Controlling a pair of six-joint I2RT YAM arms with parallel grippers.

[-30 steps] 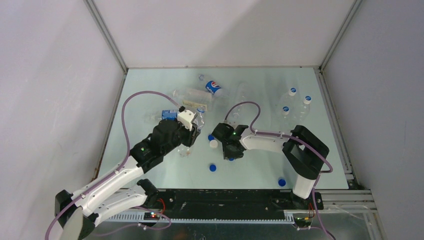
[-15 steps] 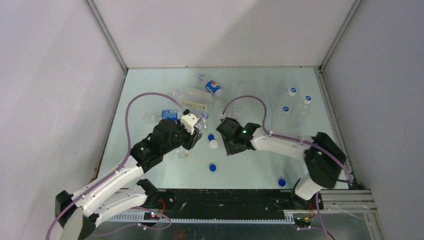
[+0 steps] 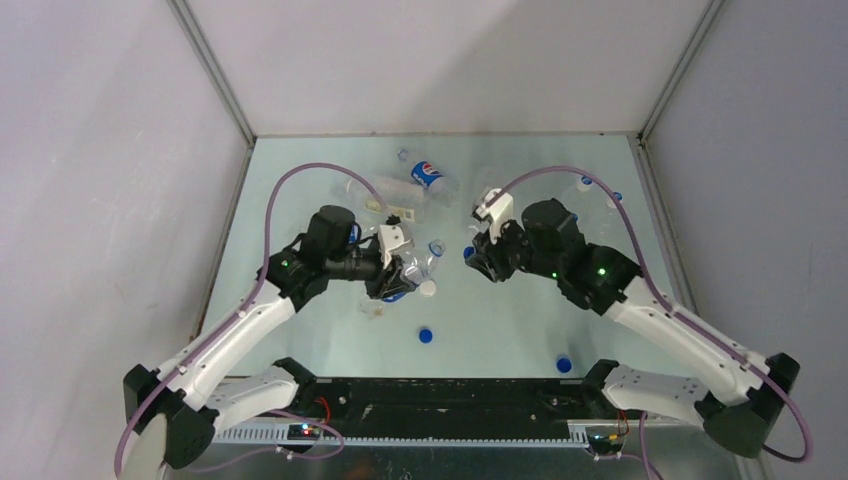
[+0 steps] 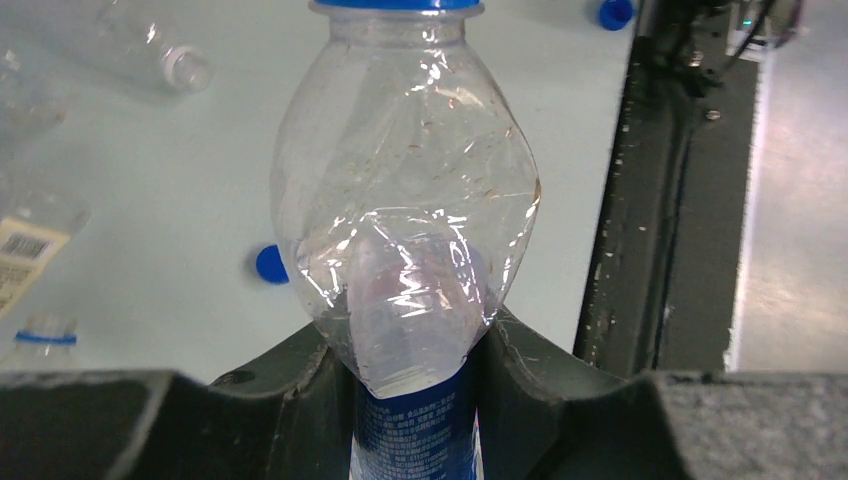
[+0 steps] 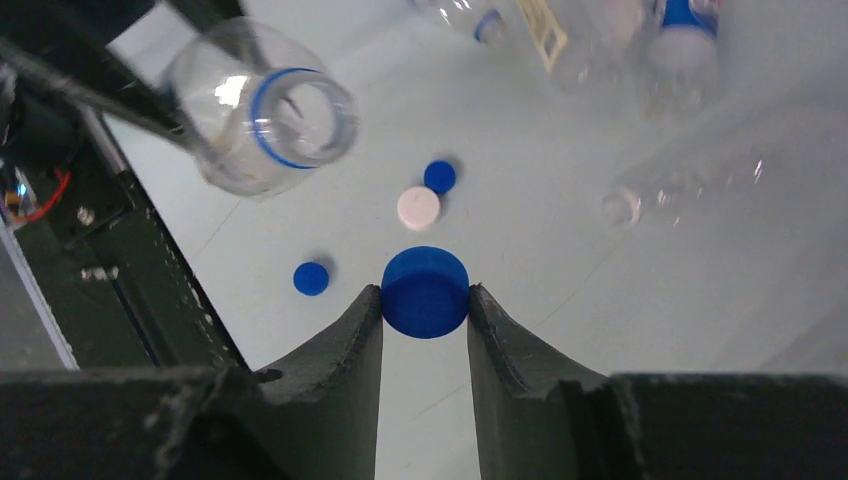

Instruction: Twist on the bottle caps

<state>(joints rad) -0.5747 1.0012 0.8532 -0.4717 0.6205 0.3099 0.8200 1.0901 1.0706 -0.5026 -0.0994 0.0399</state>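
Two grippers are hovering over the smooth, pale table (image 3: 520,330), facing each other near its centre. The left gripper (image 4: 415,345) is squeezing a clear, crinkled plastic bottle (image 4: 405,200) by its narrow waist above the blue wrap label. It is holding the bottle off the table, its open, blue-ringed mouth (image 5: 300,118) pointing right. Other clear bottles are lying at the far side, one a logo bottle (image 3: 427,175) in red, white and blue. The right gripper (image 5: 425,310), jaws narrow, is pinching a round, smooth blue cap (image 5: 425,292) by its sides, near that mouth but apart from it. A white cap (image 5: 418,207) and loose blue caps (image 5: 439,176) are lying flat on the table below.
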